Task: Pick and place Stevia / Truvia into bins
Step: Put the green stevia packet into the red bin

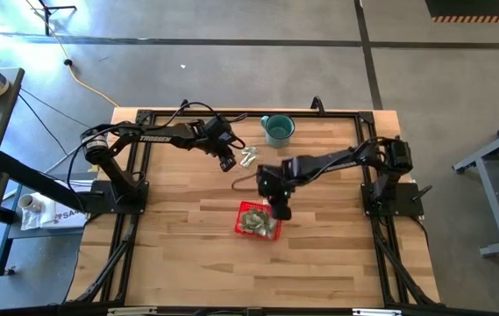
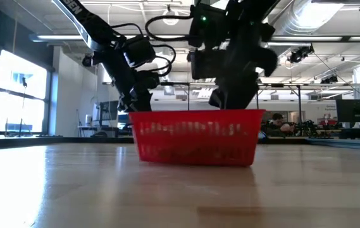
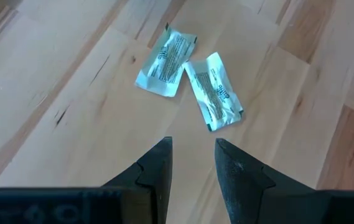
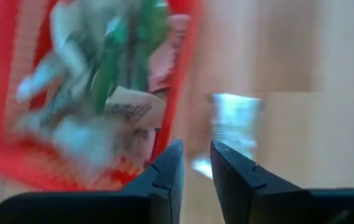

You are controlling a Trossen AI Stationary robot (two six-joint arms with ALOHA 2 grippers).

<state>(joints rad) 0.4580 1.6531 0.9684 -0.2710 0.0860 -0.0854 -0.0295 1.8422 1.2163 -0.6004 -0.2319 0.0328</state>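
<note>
My right gripper [image 1: 281, 213] hangs over the red basket's [image 1: 242, 224] edge, jaws slightly apart and empty; packets [image 1: 260, 223] fill the basket. My left gripper [image 3: 192, 165], also parted and empty, hovers over two loose packets [image 3: 189, 74] on the worktop [image 1: 188, 254], beyond the basket.

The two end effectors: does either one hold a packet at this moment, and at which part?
Neither. The left end effector hangs with a gap between its fingers, above two loose packets. The right end effector, at the red basket, holds nothing between its fingers.
</note>
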